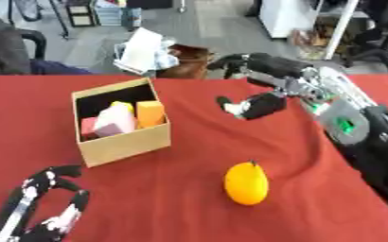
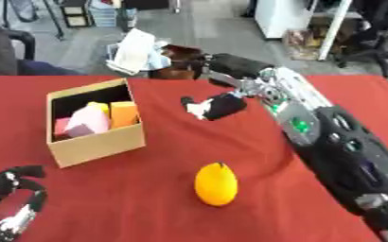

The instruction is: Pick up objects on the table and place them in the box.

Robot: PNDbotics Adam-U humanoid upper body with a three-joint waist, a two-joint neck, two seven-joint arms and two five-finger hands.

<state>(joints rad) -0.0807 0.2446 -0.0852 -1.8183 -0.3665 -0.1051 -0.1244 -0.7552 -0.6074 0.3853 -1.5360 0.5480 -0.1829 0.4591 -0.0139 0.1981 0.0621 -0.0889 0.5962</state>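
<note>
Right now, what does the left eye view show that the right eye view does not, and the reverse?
Only the left eye view shows more of the idle left hand, whose fingers look relaxed, near the lower left corner. Only the right eye view shows the right arm's length down to the lower right corner. Both share the red table, the cardboard box with coloured blocks inside, the orange fruit lying apart from it, and the right hand raised at the table's far edge.

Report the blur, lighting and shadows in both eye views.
Left eye view: soft throughout, right hand smeared, orange fruit edges fuzzy, faint shadow beneath it. Right eye view: equally soft, even light, no glare on the red table; box interior dark.
</note>
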